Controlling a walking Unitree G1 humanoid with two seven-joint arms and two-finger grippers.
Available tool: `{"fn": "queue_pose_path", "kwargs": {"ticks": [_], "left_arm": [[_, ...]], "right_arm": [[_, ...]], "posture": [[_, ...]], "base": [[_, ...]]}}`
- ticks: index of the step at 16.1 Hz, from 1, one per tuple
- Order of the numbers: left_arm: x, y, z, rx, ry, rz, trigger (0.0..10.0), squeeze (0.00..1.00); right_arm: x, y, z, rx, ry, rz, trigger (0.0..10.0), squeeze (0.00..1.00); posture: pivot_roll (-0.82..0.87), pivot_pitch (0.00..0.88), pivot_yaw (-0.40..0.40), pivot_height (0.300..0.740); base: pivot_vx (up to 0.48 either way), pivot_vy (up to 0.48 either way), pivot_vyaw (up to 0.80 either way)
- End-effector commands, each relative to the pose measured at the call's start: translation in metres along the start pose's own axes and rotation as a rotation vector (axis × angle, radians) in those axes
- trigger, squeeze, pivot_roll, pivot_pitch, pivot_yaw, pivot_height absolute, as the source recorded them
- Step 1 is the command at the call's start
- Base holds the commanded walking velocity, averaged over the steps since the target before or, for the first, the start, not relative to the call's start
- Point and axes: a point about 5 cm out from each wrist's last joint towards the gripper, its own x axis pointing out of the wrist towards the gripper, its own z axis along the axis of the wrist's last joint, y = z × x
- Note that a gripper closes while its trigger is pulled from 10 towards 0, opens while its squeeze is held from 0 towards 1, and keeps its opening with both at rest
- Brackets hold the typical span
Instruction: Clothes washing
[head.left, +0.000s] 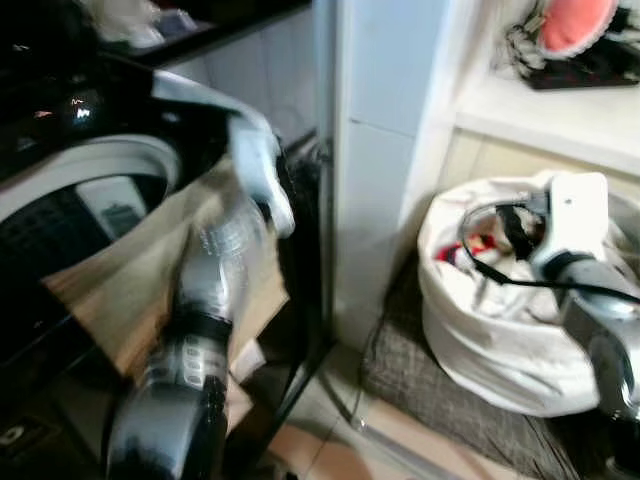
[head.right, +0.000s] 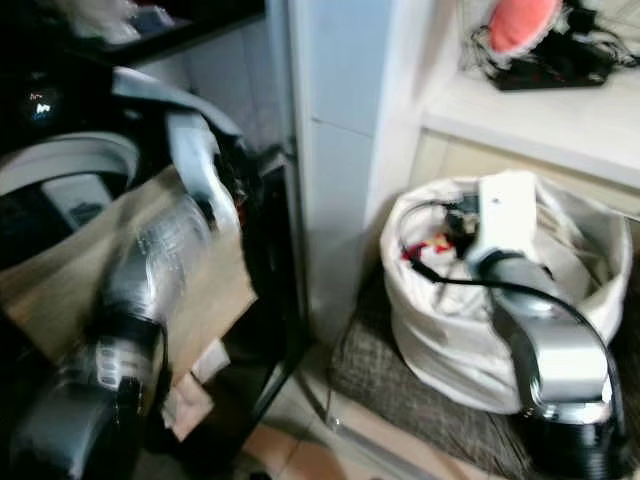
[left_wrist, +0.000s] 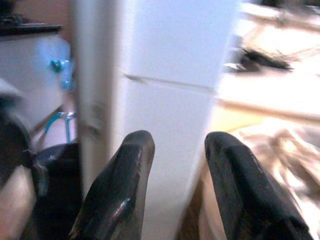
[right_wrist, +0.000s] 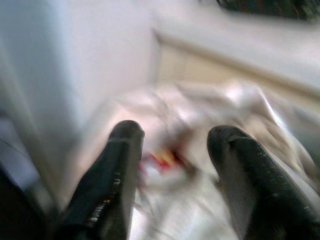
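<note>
A big washing machine (head.left: 70, 190) sits on the robot's left. It is dark and shiny, with a round grey ring around its door. A flat brown sheet that looks like cardboard (head.left: 150, 290) leans across its front.

Next to it stands a tall white cabinet (head.left: 385, 150) with smooth, flat sides. To the right of that is a pale shelf (head.left: 560, 115). On the shelf lies something round and pink (head.left: 575, 20) on top of a dark tangle, too blurry to name.

On the floor by the cabinet is a rough grey mat (head.left: 440, 390) with a woven look. On the mat sits a soft white laundry bag (head.left: 490, 350). It is round and floppy, with wrinkled cloth sides and an open top. The clothes (head.right: 432, 245) are inside it, with bits of red and white showing.

The left arm is silver and shiny, and it reaches up in front of the washing machine. Its left gripper (left_wrist: 177, 187) has two long black fingers set a little apart with nothing between them. It points at the white cabinet.

The right arm bends over the bag, with a thin black wire (head.left: 520, 282) running along it. The right gripper (right_wrist: 175, 175) hangs just above the open bag. Its two black fingers are spread wide and hold nothing. The clothes below it look very blurry.
</note>
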Motion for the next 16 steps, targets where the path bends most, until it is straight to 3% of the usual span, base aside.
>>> {"fn": "queue_pose_path", "kwargs": {"ticks": [1,3,5,6,8,9,11,12,14,16], "left_arm": [[0.003,-0.028,0.023,0.113,-0.085,-0.112,10.0,0.0],[-0.005,-0.043,0.018,0.105,-0.07,-0.154,10.0,0.0],[-0.021,-0.044,0.009,0.092,-0.029,-0.163,10.0,0.0],[-0.03,-0.038,0.002,0.12,0.013,-0.125,10.0,0.0],[-0.034,-0.024,0.008,0.176,0.03,-0.046,10.0,0.0],[-0.034,-0.022,0.013,0.188,0.027,-0.034,10.0,0.0],[-0.037,-0.021,0.026,0.232,0.032,-0.062,10.0,0.0],[-0.039,-0.024,0.03,0.22,0.036,-0.081,10.0,0.0],[-0.043,-0.027,0.033,0.224,0.05,-0.107,10.0,0.0],[-0.046,-0.034,0.041,0.201,0.041,-0.165,10.0,0.0]], "right_arm": [[0.012,-0.006,0.0,-0.009,0.015,0.001,10.0,1.0],[0.027,-0.016,-0.006,-0.029,0.071,0.017,10.0,1.0],[0.044,-0.034,-0.017,-0.053,0.136,-0.002,10.0,1.0],[0.052,-0.045,-0.024,-0.051,0.163,-0.014,10.0,1.0],[0.06,-0.064,-0.033,0.013,0.185,-0.064,10.0,1.0],[0.062,-0.067,-0.035,0.042,0.188,-0.066,10.0,1.0],[0.062,-0.073,-0.049,-0.018,0.243,-0.098,10.0,1.0],[0.062,-0.073,-0.056,-0.098,0.271,-0.095,10.0,1.0],[0.062,-0.074,-0.062,-0.173,0.281,-0.093,10.0,1.0],[0.062,-0.074,-0.064,-0.177,0.259,-0.104,10.0,1.0]], "posture": [[-0.09,0.02,0.068,0.74],[-0.07,0.032,0.053,0.74],[-0.06,0.043,0.047,0.74],[-0.06,0.043,0.047,0.74],[-0.02,0.06,0.046,0.74],[-0.01,0.067,0.046,0.74],[0.03,0.088,0.05,0.74],[0.05,0.098,0.058,0.74],[0.07,0.124,0.076,0.74],[0.1,0.15,0.089,0.74]], "base": [[0.0,0.0,0.0],[0.0,0.0,0.0],[0.0,0.0,0.0],[0.0,0.0,0.0],[0.0,0.0,0.0],[0.0,0.0,0.0],[0.0,0.0,0.0],[0.0,0.0,0.0],[0.0,0.0,0.0],[0.0,0.0,0.0]]}}
